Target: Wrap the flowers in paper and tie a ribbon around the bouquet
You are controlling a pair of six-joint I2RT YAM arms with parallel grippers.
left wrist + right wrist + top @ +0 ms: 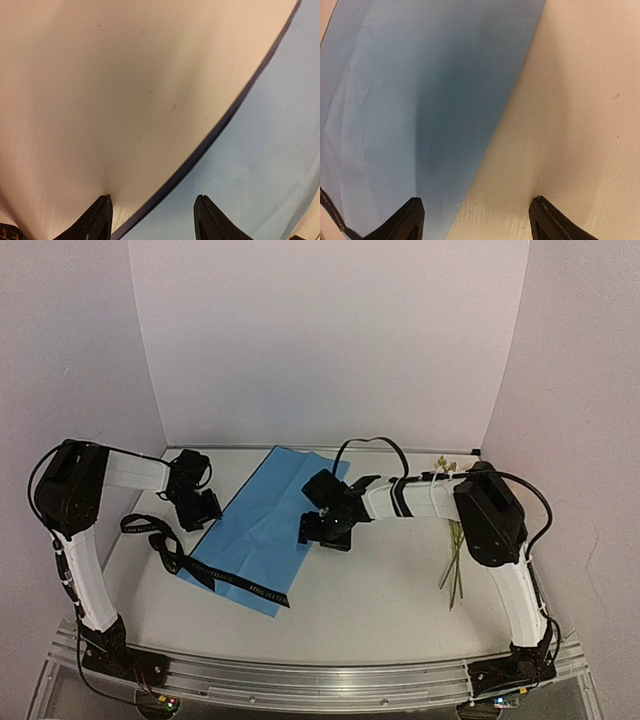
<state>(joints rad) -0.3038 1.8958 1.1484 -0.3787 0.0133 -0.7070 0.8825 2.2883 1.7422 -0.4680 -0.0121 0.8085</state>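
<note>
Right gripper (476,200) jaws apart over paper (420,100) edge; ribbon (240,583) lettering illegible.

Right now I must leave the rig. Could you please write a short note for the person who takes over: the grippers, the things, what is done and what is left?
Left gripper: open, empty, low over the left edge of the paper.
Right gripper: open, empty, over the paper's right edge.
Paper: flat on the table, light blue face up.
Ribbon: loose, lying across the paper's near corner and out to the left.
Flowers: on the table at the right, partly under the right arm, apart from the paper.
Done: nothing wrapped or tied.
Left: lay the flowers on the paper, wrap them, tie the ribbon.
</note>
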